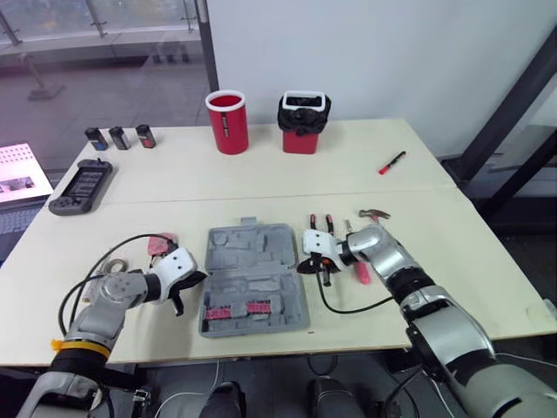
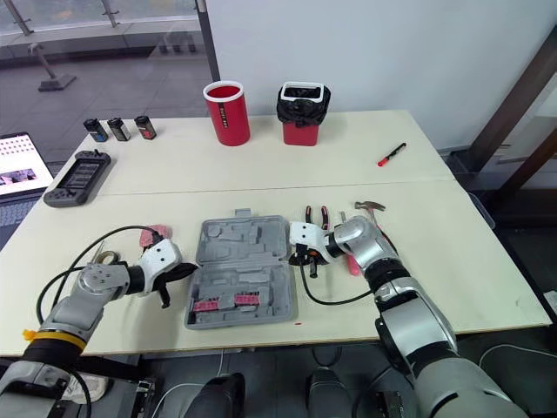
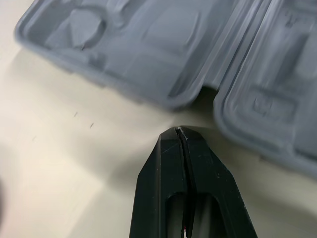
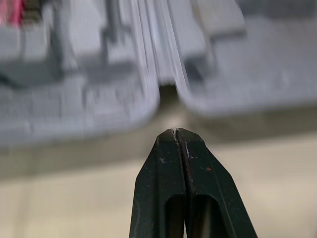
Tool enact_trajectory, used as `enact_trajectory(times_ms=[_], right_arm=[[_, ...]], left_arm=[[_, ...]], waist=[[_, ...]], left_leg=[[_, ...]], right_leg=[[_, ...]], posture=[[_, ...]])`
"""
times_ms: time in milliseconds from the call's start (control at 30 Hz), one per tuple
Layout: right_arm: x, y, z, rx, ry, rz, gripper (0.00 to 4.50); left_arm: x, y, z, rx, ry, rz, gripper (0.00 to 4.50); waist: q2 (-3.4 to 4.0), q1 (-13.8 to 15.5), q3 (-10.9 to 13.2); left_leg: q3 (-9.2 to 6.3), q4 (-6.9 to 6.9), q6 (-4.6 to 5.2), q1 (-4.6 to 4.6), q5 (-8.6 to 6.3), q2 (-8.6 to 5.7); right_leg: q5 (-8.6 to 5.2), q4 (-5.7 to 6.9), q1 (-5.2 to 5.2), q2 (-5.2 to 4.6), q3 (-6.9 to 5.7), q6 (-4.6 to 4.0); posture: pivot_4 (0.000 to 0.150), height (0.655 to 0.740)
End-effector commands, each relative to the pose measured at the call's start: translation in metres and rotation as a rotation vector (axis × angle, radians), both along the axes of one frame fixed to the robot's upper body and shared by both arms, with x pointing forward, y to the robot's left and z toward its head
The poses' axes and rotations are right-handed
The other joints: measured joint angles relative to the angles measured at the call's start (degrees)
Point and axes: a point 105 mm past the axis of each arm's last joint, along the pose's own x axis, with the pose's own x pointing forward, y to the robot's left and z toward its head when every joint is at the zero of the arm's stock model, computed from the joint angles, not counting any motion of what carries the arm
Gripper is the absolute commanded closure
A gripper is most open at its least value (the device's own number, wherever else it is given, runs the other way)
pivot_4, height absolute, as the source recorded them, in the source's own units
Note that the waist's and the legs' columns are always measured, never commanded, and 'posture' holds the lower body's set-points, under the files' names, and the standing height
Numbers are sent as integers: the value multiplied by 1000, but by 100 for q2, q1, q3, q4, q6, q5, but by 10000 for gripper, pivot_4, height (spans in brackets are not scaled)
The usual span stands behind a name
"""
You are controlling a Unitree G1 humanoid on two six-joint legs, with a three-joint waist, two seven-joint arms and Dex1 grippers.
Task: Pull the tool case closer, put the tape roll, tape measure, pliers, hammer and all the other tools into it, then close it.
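- My left gripper, fingers pressed together, is pointing at the open tool case's left edge, with bare table between.
- My right gripper, also closed, is sitting just beside its right edge at the hinge seam.

A cream table stands before a white wall and a glass window.

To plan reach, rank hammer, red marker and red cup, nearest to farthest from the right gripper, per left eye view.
From the right gripper:
1. hammer, just right of it.
2. red marker, farther back, right.
3. red cup, far back, left.
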Motion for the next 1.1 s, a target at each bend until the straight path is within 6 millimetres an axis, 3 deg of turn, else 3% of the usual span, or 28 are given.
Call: enact_trajectory(times_ms=[33, 233, 433, 533, 733, 1100], right_arm=[[0, 3, 9, 55, -36, 1, 44481], [-1, 12, 10, 65, -67, 23, 44481], [-2, 29, 18, 89, -92, 67, 44481], [-5, 30, 19, 90, -87, 81, 44481], [-13, 20, 21, 76, -69, 84, 44481], [-41, 14, 7, 75, 32, 80, 44481]], left_arm=[[1, 12, 11, 7, -42, 27, 45000], [5, 3, 8, 20, -36, -3, 45000], [10, -35, 8, -40, -28, -110, 45000], [9, -45, 8, -61, -17, -137, 45000], [1, -53, 4, -91, 13, -151, 45000], [-20, -58, 3, -127, 54, -149, 45000]], waist=[[0, -22, 0], [-1, -24, 1], [0, 2, 2], [-1, 17, 3], [-1, 83, 3], [-1, 107, 2]], left_leg=[[0, 0, 0, 0, 0, 0], [0, 1, 0, -4, 0, 0], [0, 4, 0, -11, 0, -1], [-1, 8, 0, -15, 0, 0], [-1, 8, 0, -17, 0, 0], [-1, 10, 0, -17, 0, 0]], right_leg=[[0, 0, 0, 0, 0, 0], [0, 0, -4, 0, 0, 0], [1, -2, -4, 0, 0, 2], [1, -3, -8, 0, -1, 2], [1, -4, -9, 0, -1, 2], [0, -5, -10, 0, -1, 2]], posture=[[1500, 7400], [1500, 7400], [1500, 7400], [1500, 7400], [1500, 7400], [1500, 7400]])
